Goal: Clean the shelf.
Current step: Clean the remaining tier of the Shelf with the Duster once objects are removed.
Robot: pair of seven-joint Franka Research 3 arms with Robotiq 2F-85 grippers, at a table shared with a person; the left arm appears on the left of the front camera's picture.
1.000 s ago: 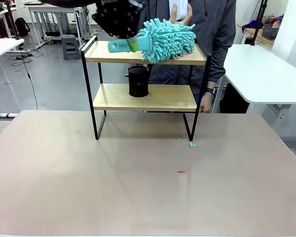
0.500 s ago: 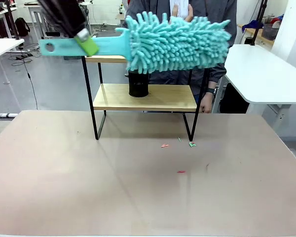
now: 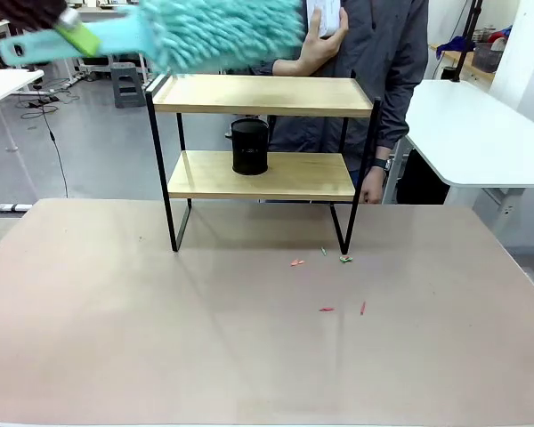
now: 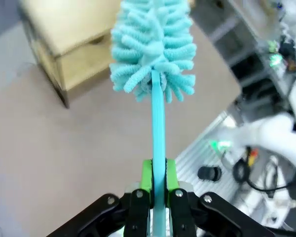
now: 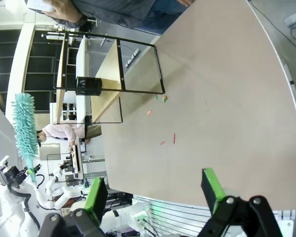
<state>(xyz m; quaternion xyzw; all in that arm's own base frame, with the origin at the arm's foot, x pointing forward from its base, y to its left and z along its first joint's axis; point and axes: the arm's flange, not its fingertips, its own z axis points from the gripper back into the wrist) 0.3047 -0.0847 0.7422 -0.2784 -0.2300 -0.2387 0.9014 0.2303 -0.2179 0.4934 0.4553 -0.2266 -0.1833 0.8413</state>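
The left gripper (image 4: 158,174) is clamped on the flat turquoise handle of a duster (image 4: 153,49), green pads pressed on either side of it and nothing slack in the grip. Straight out from the fingers the handle runs to the shaggy microfibre head, which hangs in the air, touching nothing. Beyond and below that head stands the shelf (image 3: 262,94), off to the tool's side rather than beneath it (in the front view the duster is up by the top left corner of the frame, clear of the rack). The top board looks bare and clean, so I judge the upper tier swept. The lower board carries a black cup (image 3: 250,147), and nothing tells me whether that tier has been wiped around it. Farther down from the gripper, on the table (image 3: 116,338) in front of the shelf's right leg, lie a few small red and green scraps (image 3: 327,309), which would need clearing if the job covers them. The right gripper (image 5: 155,190) is spread wide and empty, well apart from the shelf. Farthest off, behind the rack, a person holds something white in a raised hand (image 3: 316,49).
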